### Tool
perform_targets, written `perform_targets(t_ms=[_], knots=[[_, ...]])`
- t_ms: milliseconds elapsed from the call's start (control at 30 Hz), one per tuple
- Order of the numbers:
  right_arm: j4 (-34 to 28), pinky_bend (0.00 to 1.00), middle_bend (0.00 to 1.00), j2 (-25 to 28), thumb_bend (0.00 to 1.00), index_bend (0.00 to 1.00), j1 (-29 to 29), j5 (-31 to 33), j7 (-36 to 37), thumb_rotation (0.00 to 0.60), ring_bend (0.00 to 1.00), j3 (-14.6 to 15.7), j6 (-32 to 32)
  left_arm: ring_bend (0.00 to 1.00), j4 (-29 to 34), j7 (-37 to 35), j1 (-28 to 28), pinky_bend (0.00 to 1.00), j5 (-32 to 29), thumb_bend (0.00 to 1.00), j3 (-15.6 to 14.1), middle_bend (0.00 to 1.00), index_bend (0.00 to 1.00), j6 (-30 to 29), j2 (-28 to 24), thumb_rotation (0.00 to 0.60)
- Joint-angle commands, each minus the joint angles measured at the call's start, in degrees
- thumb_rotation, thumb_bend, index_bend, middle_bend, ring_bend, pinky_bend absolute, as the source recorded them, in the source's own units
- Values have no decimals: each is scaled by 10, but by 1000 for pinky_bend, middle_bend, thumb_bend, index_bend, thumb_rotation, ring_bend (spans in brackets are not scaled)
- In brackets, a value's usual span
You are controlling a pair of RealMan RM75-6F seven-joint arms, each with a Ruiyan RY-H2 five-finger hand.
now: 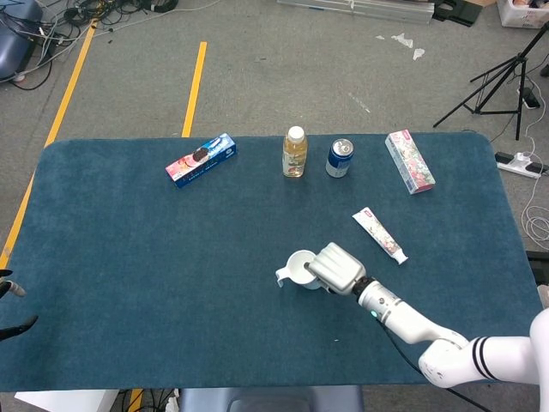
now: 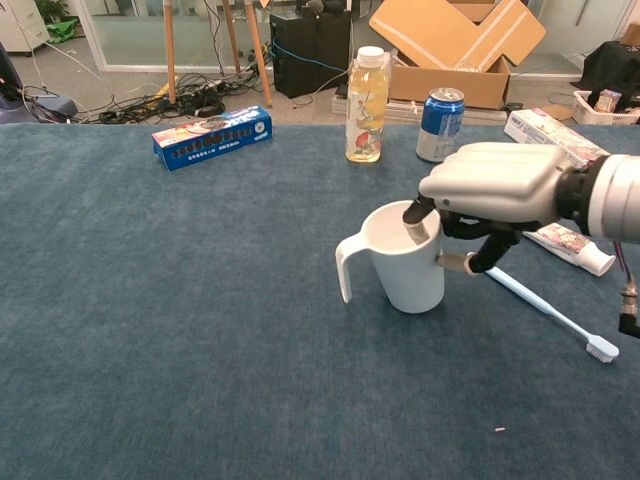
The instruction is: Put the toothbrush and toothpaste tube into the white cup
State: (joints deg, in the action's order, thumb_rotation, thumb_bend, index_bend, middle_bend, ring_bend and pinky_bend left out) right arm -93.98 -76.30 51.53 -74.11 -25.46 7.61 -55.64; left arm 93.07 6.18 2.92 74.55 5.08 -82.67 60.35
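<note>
My right hand (image 2: 495,190) is clamped on the rim of the white cup (image 2: 402,258): one finger hooks down inside the mouth while the thumb presses the outer wall, so the cup is pinched at its right side, with its handle pointing away to the left. From the head view the same hand (image 1: 336,267) covers the cup's right edge, and the cup (image 1: 301,268) is held tilted just over the blue table cover (image 1: 129,275). Just beyond the hand, the light-blue toothbrush (image 2: 548,313) lies flat on the cloth, its near end tucked under my thumb side and its bristle head pointing toward the table's right; I cannot tell whether the hand touches it. A little farther back lies the toothpaste tube (image 1: 379,234), apart from both brush and cup. Along the far edge I see a blue biscuit box (image 1: 201,160), a juice bottle (image 1: 294,152), a blue drink can (image 1: 340,158) and a floral carton (image 1: 409,160), all well clear of the work area. My left hand (image 1: 10,309) barely shows at the frame's left edge, off the table, and I cannot tell how its fingers lie.
</note>
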Motion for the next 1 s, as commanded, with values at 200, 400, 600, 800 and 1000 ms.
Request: perform_targets(t_ms=[200, 400, 600, 800, 1000], knots=[[26, 1000, 994, 5, 342, 655, -67, -98, 53, 600, 1000, 39, -47, 246, -1, 7, 2, 305, 4, 0, -3, 247, 469, 1, 5, 600], [46, 1000, 994, 9, 342, 655, -97, -140, 92, 600, 1000, 43, -75, 245, -3, 13, 4, 305, 1, 0, -4, 247, 468, 6, 8, 600], [82, 1000, 994, -1, 344, 655, -121, -173, 145, 600, 1000, 35, -99, 245, -4, 18, 6, 305, -2, 0, -4, 248, 468, 10, 11, 600], [113, 1000, 994, -16, 345, 657, -143, -207, 205, 600, 1000, 32, -127, 246, -5, 19, 7, 305, -3, 0, -4, 248, 468, 11, 11, 600], [154, 1000, 994, -34, 345, 658, -167, -234, 280, 600, 1000, 36, -157, 246, -5, 19, 7, 305, -2, 0, -5, 248, 468, 11, 11, 600]])
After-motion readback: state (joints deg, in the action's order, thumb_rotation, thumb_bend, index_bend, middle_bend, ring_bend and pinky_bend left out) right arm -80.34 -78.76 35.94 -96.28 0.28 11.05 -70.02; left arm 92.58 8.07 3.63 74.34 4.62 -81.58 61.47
